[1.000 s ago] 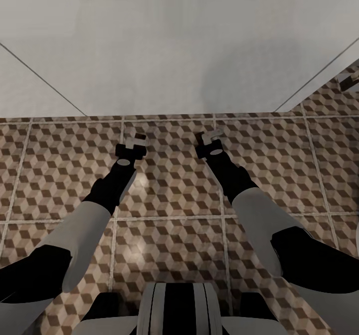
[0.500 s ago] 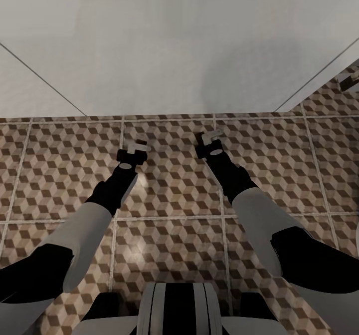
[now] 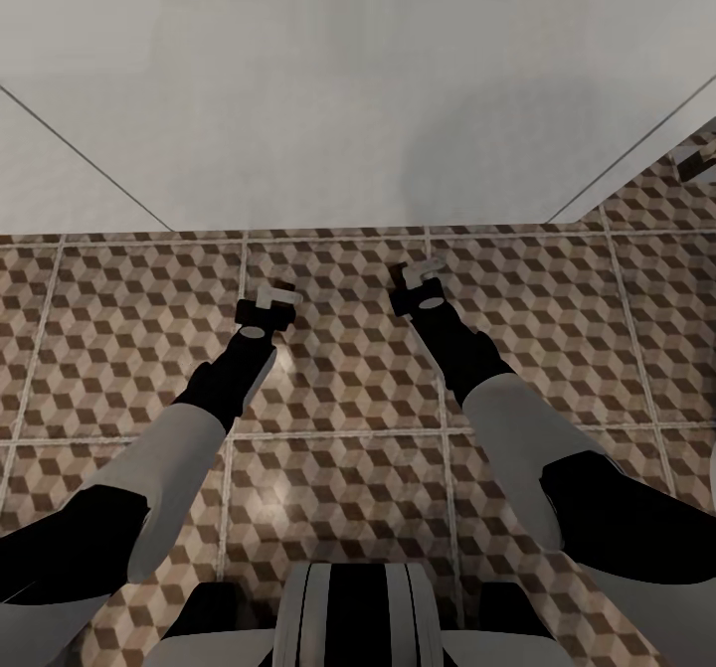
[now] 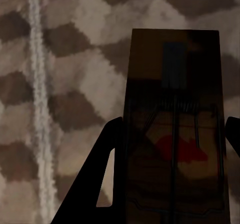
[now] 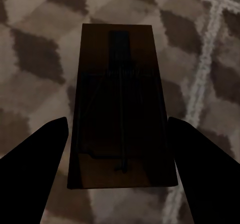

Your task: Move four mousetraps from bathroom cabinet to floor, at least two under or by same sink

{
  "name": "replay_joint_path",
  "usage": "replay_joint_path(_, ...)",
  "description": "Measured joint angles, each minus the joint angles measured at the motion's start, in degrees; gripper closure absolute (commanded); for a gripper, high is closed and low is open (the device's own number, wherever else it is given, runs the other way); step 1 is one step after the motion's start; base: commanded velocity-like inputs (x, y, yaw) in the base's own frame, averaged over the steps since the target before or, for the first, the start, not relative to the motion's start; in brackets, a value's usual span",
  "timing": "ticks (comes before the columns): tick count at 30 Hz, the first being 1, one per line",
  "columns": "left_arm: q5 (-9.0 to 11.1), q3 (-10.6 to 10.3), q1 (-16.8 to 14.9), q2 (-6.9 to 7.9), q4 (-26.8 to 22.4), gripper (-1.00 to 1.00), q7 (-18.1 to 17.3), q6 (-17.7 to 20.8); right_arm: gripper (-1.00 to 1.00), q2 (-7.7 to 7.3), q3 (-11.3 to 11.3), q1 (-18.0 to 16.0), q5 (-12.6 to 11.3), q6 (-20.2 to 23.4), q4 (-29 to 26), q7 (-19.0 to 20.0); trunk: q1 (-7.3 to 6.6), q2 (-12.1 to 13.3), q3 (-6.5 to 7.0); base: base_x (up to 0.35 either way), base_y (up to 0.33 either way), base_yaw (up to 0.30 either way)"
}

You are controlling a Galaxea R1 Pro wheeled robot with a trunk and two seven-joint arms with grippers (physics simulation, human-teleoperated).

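Two flat brown wooden mousetraps, one (image 4: pixel 172 144) pinched in left gripper (image 4: pixel 172 184), one (image 5: pixel 121 108) held between spread right gripper (image 5: pixel 120 149) fingers, hovering over cube-patterned tiled floor (image 3: pixel 348 468).

Brown matt wood on both mousetraps (image 4: pixel 172 134) (image 5: pixel 121 108), crossed by dark metal wire. Glossy, faintly reflective cube-patterned tile on the bathroom floor (image 3: pixel 348 468), with pale grout. Smooth matt white cabinet (image 3: pixel 358 81).

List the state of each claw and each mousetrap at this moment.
left claw: shut on the left mousetrap, low over the bathroom floor.
left mousetrap: clamped between both fingers, red mark facing the camera.
right claw: fingers hold the right mousetrap.
right mousetrap: between the fingers, in shadow; held off the tiles.
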Motion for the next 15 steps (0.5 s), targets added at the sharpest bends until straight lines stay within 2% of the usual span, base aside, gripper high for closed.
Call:
replay_joint_path(5,0.0,-0.07,0.0,0.0,-0.01,1.0,0.0,0.0,1.0,0.0,0.0,0.0,0.0,-0.01,0.0,0.0,0.0,0.0,0.0,0.008,0.0,0.0)
replay_joint_path(11,0.0,-0.09,0.0,0.0,-0.13,1.0,0.07,0.0,1.0,0.0,0.0,0.0,0.0,-0.01,0.0,0.0,-0.02,0.0,0.0,0.188,0.0,0.0)
replay_joint_path(15,0.0,-0.09,0.0,0.0,-0.25,1.0,0.08,-0.02,1.0,0.0,0.0,0.0,0.0,-0.01,-0.02,0.0,0.0,0.0,0.0,0.052,0.0,0.0)
